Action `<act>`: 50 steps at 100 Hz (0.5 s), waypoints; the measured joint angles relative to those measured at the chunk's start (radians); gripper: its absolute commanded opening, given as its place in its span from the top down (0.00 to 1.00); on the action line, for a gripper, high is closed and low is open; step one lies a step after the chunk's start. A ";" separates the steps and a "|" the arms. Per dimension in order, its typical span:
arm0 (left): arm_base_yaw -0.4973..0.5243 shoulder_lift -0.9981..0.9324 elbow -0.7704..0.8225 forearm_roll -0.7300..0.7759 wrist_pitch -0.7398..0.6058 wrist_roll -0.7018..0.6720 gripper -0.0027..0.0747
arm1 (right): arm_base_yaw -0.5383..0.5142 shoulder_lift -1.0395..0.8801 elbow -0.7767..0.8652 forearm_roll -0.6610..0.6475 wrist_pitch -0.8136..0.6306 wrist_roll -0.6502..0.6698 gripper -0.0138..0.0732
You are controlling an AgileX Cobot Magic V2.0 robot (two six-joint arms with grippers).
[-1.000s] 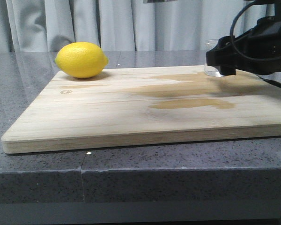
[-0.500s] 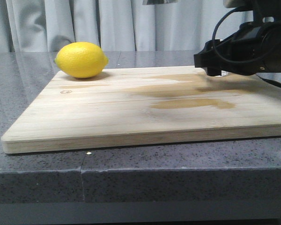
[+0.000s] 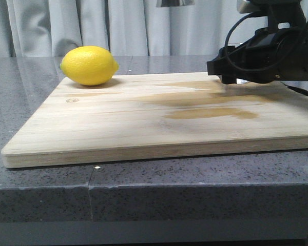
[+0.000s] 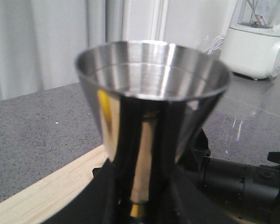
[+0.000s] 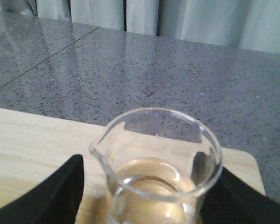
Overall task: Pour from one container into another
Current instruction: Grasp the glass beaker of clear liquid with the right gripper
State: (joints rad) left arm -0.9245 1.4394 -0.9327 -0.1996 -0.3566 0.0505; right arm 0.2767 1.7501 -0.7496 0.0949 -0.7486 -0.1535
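My right gripper [image 5: 144,205] is closing around the glass beaker [image 5: 156,163], upright with pale liquid, over the wooden board's [image 3: 143,123] far right corner. My left gripper [image 4: 140,205] grips the steel jigger [image 4: 151,102], held above that board.

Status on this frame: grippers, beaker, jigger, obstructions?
Left gripper shut on steel jigger, upright, empty. Right gripper around glass beaker, liquid inside, upright. Lemon far across board, clear.
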 measured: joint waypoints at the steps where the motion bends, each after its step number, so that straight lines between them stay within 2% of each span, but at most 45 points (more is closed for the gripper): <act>1: 0.000 0.000 0.000 0.000 0.000 0.000 0.99 | 0.000 0.000 0.000 0.000 0.000 0.000 0.43; 13: 0.000 0.000 0.000 0.000 0.000 0.000 0.99 | 0.000 0.000 0.000 0.000 0.000 0.000 0.56; 20: 0.000 0.000 0.000 0.000 0.000 0.000 0.99 | 0.000 0.000 0.000 0.000 0.000 0.000 0.61; 50: 0.000 0.000 0.000 0.000 0.004 0.000 0.99 | 0.000 0.002 -0.001 -0.002 0.000 0.000 0.62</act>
State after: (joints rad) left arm -0.9245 1.4394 -0.9327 -0.1996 -0.3528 0.0505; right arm 0.2767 1.7517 -0.7503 0.0932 -0.7486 -0.1535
